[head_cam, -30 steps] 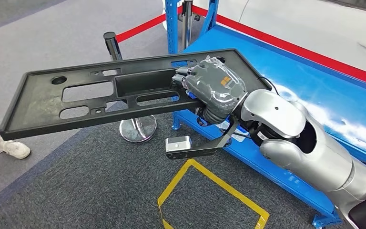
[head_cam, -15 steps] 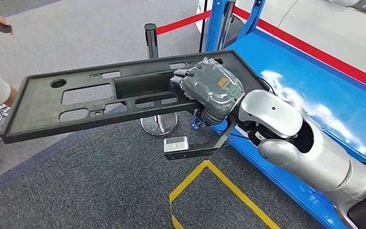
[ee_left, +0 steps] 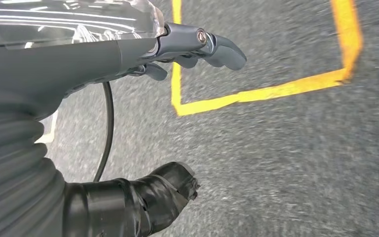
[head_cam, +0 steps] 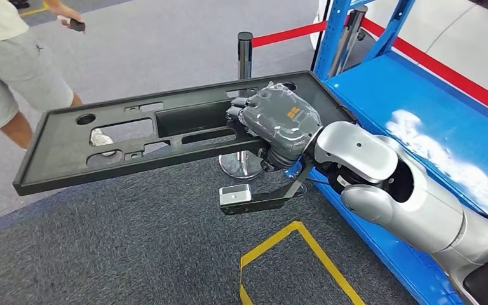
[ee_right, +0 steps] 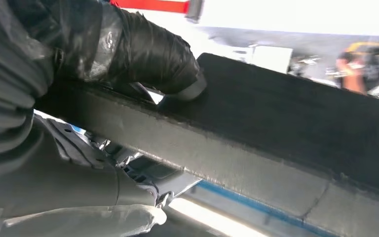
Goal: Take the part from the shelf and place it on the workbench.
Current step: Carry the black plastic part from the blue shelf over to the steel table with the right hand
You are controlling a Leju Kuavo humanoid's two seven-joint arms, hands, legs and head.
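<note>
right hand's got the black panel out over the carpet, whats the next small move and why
Probably swing the black panel toward the blue workbench before lowering. The right hand grips it near one end, so most of it overhangs the floor toward the person, with just that end above the bench.

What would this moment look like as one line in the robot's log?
right hand: grips black part | left hand: holds nothing, over floor | workbench: part not yet placed | person: nearby

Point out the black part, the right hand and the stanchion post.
black part [head_cam: 63, 143]: head view, flat panel left of the cutouts.
right hand [head_cam: 279, 121]: head view, covered back of hand.
stanchion post [head_cam: 245, 51]: head view, upper shaft.
</note>
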